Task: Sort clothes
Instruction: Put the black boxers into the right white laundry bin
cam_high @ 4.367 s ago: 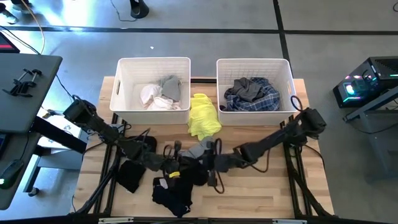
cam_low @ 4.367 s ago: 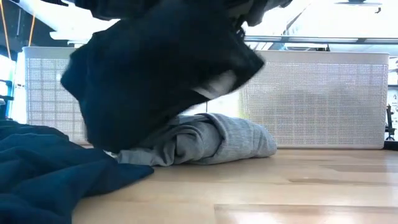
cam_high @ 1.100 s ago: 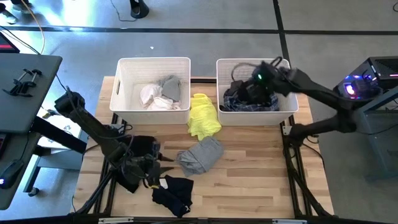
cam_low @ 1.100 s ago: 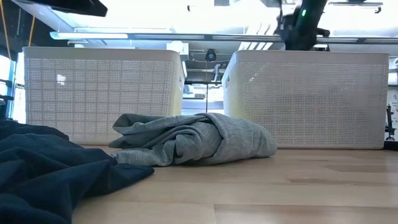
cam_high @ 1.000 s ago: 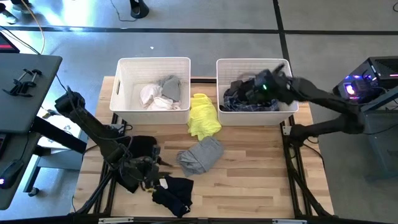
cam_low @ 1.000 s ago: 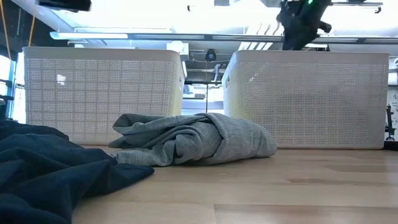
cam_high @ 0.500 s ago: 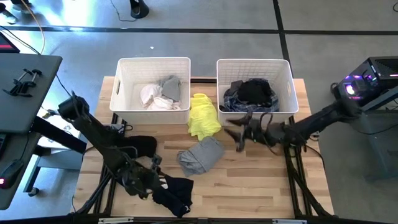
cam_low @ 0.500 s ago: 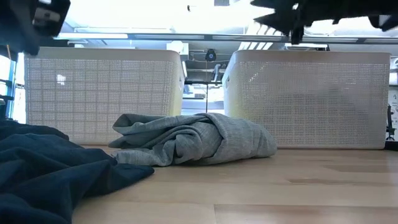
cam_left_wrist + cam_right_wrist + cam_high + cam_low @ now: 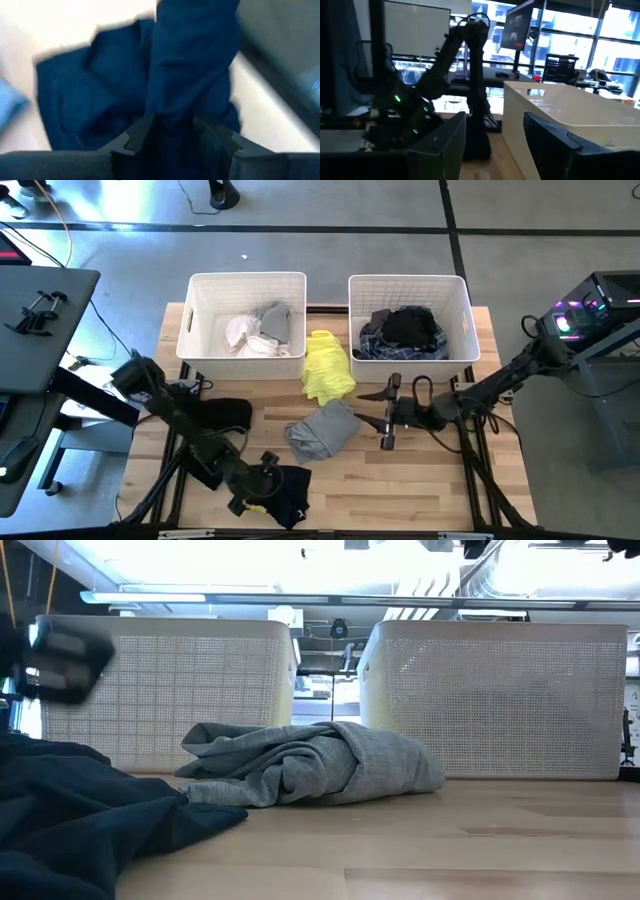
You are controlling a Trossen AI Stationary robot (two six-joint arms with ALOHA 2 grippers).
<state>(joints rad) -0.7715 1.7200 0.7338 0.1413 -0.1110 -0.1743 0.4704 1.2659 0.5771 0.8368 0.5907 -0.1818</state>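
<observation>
Robotics lab: monitors point(image 9: 516, 25), glass walls.

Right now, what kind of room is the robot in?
Probably a robotics lab or office: a concrete floor around the wooden table, desks with monitors, and a lit-up computer case beside it.

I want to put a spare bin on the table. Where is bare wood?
Free: the front right corner of the table, in front of the right hand. Crowded: front left, with black clothes, the left hand and the grey garment.
</observation>
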